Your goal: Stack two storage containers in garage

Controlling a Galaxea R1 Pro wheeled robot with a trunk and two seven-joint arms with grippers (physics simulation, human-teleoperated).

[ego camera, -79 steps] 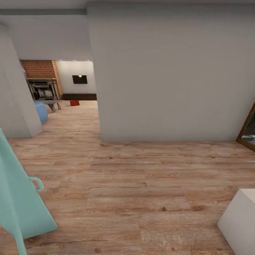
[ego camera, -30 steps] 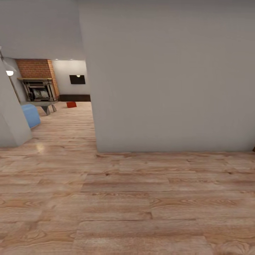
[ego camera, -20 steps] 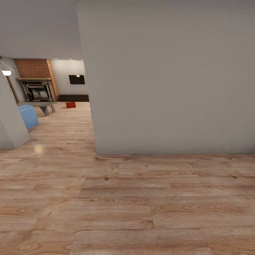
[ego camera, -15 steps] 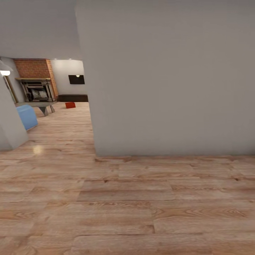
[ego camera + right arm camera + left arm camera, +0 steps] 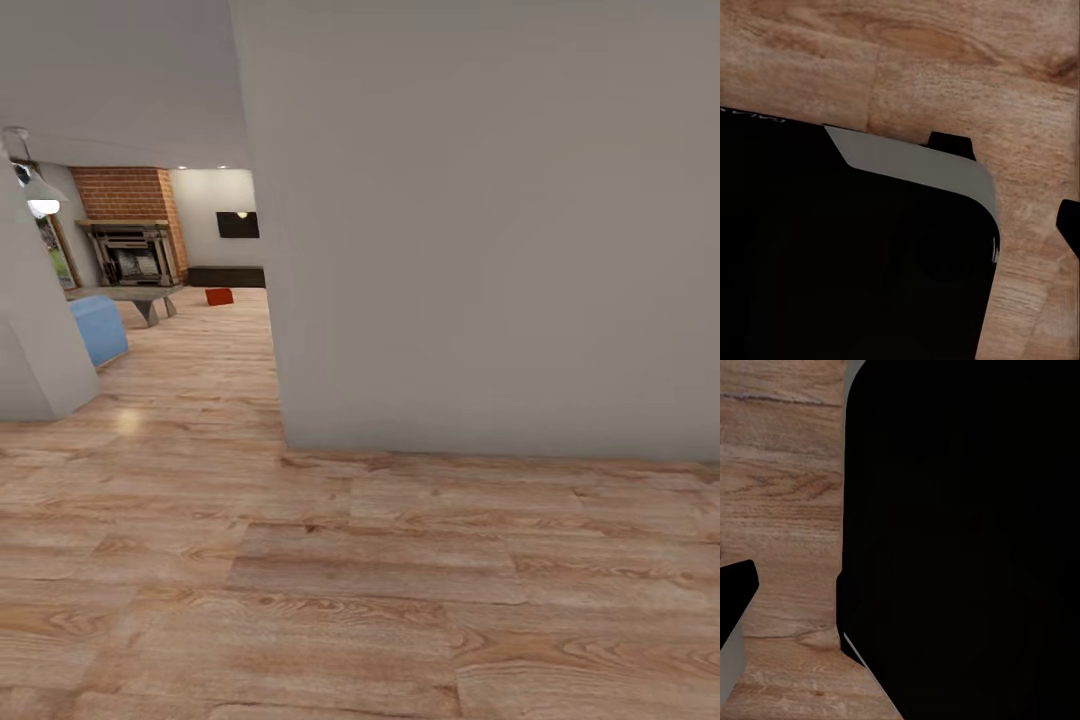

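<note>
One orange-red storage container [image 5: 219, 296] sits far off on the light wood plank floor [image 5: 360, 580] of the living room, seen through the opening to the left of a big pale grey wall [image 5: 480, 220]. Too small and distant to tell if anything is in it. It stands just in front of a dark low bench [image 5: 228, 276] along the back wall, under the wall TV [image 5: 238, 224]. Brick fireplace [image 5: 130, 225] to its left, with a grey low table [image 5: 128, 296] and the corner of a blue sofa [image 5: 98, 328] nearer the camera. A lamp [image 5: 38, 195] pokes out past the left wall edge [image 5: 30, 340].

Container is well apart from the robot, far ahead and left of centre in the head view.

Wrist views: each shows wood planks and large black robot parts up close; left gripper and right gripper fingers can't be made out, so can't tell whether either is spread or closed. Arm pose can't be told beyond both cameras facing the plank floor.
</note>
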